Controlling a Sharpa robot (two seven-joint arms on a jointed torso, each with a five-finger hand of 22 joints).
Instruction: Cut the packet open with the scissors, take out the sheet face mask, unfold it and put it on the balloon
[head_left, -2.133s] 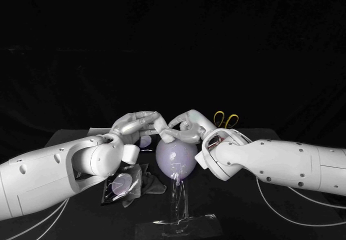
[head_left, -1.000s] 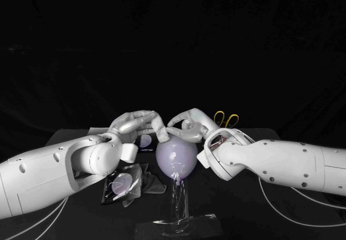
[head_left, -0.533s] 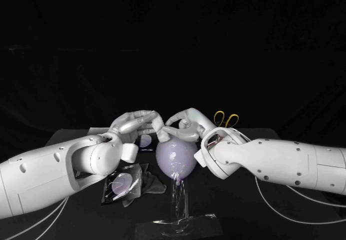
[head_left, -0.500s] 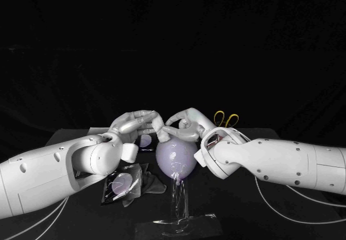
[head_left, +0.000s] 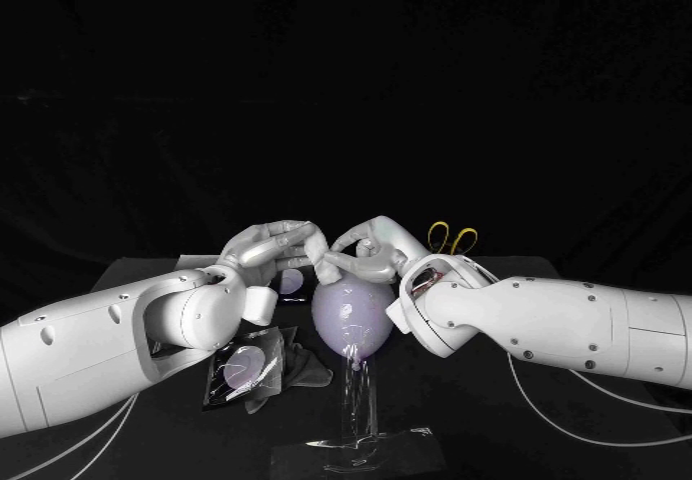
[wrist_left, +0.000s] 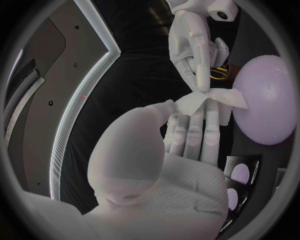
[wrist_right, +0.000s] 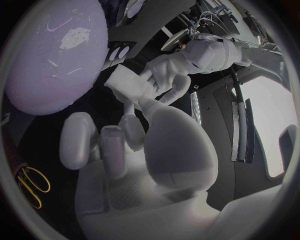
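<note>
With our left hand (head_left: 267, 248) pinching the folded mask (wrist_left: 209, 97) just above the balloon (head_left: 351, 315) and our right hand (head_left: 368, 252) touching its edge, grip we cannot tell, we want one layer firmly pinched, then a slow, level pull apart.

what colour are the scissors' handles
Yellow. The scissors show best in the head view, standing handles-up in a holder.
</note>
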